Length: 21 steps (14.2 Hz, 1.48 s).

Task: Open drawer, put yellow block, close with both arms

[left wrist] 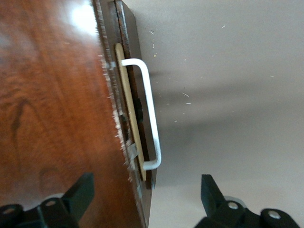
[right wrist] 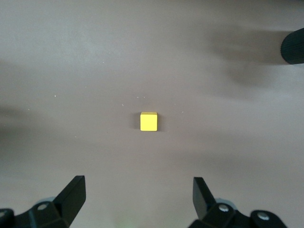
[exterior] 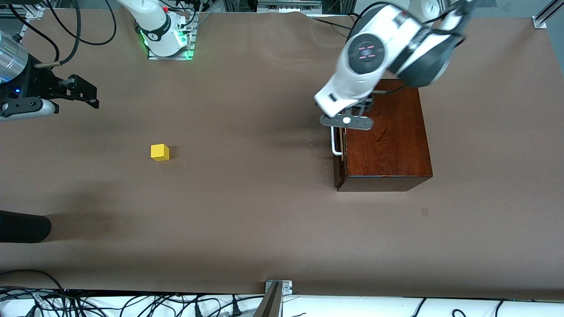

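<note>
Drawer (exterior: 338,154): we find it in the dark reddish-brown wooden box (exterior: 385,141) toward the left arm's end of the worktop (exterior: 246,207). Its front stands almost flush with the box, with only a thin strip of pale wood showing at the seam in the left wrist view. The white U-shaped handle (exterior: 335,143) runs along that front, facing the right arm's end of the worktop.

Left gripper (exterior: 346,122): we log it over the box's front edge, at the end of the handle farther from the front camera. Its jaws are spread wide. In the left wrist view one finger (left wrist: 80,192) shows over the box top and the other (left wrist: 211,192) over bare worktop, so the drawer front and handle (left wrist: 147,118) lie between the two, apart from both.

Yellow block (exterior: 160,152): we list it alone on bare worktop, well apart from the box, toward the right arm's end.

Right gripper (exterior: 81,92): we note it in the air over the worktop at the right arm's end. Its jaws are wide apart. In the right wrist view the block (right wrist: 148,121) lies on the line midway between the two fingers (right wrist: 73,194), ahead of their tips and touching neither.
</note>
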Motion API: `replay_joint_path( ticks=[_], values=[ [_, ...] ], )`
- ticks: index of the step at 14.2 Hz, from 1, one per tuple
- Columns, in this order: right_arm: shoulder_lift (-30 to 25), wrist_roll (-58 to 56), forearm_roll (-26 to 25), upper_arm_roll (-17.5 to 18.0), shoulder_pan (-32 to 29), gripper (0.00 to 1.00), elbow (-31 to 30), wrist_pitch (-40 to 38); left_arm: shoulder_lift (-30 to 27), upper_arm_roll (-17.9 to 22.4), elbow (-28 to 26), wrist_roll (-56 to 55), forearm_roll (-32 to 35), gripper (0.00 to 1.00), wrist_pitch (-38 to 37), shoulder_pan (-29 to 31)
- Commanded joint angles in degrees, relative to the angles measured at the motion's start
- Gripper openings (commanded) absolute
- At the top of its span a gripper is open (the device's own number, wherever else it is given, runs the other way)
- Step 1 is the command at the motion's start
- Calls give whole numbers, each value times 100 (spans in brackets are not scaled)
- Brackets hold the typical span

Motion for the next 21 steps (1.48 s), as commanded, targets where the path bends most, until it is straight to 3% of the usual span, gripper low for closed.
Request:
replay_joint_path(
  ticks=[1, 6, 16, 21],
  values=[
    [21, -33, 58, 18, 9, 100, 84, -17, 423, 8, 57, -627, 687, 100, 115, -470],
    [21, -42, 119, 44, 53, 100, 84, 220, 477, -1, -664, -1085, 1085, 100, 897, -454],
    [916, -86, 58, 44, 281, 100, -65, 114, 881, 16, -902, -1577, 1664, 100, 1618, -506],
    [1075, -77, 23, 9, 290, 100, -1381, 1737, 1004, 8, -831, -1859, 1805, 100, 1671, -603]
  ],
)
